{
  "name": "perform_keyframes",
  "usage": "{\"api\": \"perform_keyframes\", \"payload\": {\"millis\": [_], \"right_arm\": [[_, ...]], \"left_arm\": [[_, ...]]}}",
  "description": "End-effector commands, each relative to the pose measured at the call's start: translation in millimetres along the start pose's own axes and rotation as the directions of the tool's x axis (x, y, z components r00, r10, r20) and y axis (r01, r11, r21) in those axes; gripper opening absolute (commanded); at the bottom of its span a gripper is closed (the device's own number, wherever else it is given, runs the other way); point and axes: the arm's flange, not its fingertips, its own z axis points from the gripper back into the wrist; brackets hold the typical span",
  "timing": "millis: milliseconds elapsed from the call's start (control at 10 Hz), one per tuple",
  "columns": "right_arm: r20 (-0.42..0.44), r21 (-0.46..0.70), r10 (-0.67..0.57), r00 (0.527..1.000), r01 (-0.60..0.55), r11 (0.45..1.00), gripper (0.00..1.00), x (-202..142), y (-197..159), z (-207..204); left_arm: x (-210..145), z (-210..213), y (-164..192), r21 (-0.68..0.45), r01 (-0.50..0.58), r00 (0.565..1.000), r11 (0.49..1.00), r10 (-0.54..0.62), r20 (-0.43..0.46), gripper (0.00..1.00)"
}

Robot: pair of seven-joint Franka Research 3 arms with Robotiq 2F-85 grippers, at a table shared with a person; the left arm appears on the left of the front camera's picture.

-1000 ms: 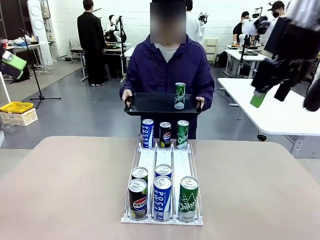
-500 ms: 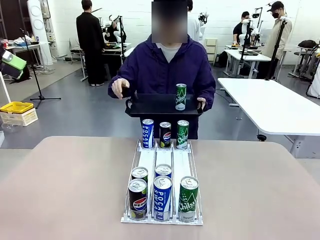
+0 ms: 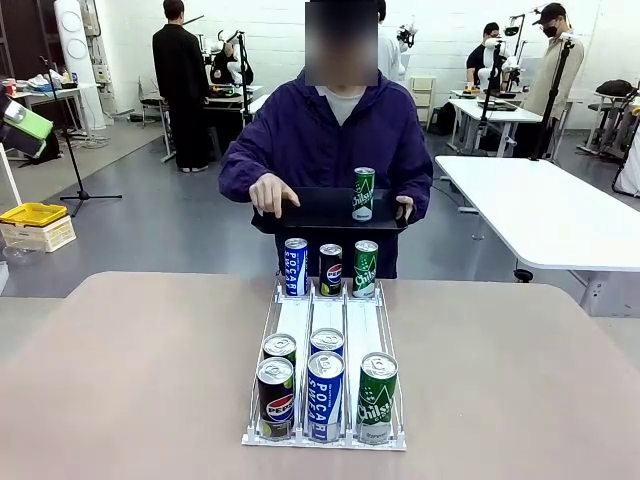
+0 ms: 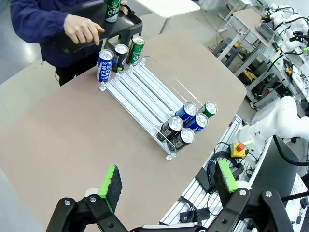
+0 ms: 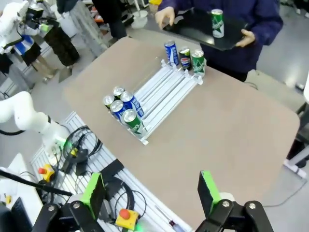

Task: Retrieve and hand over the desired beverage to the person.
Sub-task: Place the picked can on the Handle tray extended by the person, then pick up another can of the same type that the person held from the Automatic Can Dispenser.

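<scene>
Green can on tray, far from left hand.

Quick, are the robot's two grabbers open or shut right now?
Left black gripper with green pads: open, holding nothing.
Right black gripper with green pads: open, holding nothing.

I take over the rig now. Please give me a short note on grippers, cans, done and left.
Both open and empty, high above the table: left gripper, right gripper.
The rack holds three cans at its far end, five at its near end.
Done: a green can stands on the tray that the person holds.
Left: unclear; the person's hand is at the tray's edge, maybe choosing another.
</scene>
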Motion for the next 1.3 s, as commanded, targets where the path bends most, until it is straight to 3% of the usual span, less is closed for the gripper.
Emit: {"api": "perform_keyframes", "payload": {"millis": [0, 1200], "right_arm": [[-0.003, 0.025, 0.042, 0.999, -0.042, 0.999, 1.0, -1.3, 1.2, 5.0], [-0.003, 0.025, 0.042, 0.999, -0.042, 0.999, 1.0, -1.3, 1.2, 5.0]], "left_arm": [[-1.1, 0.4, 0.7, -0.016, 0.015, 1.0, 1.0, -0.015, 0.011, 1.0], [-1.1, 0.4, 0.7, -0.016, 0.015, 1.0, 1.0, -0.015, 0.011, 1.0]]}}
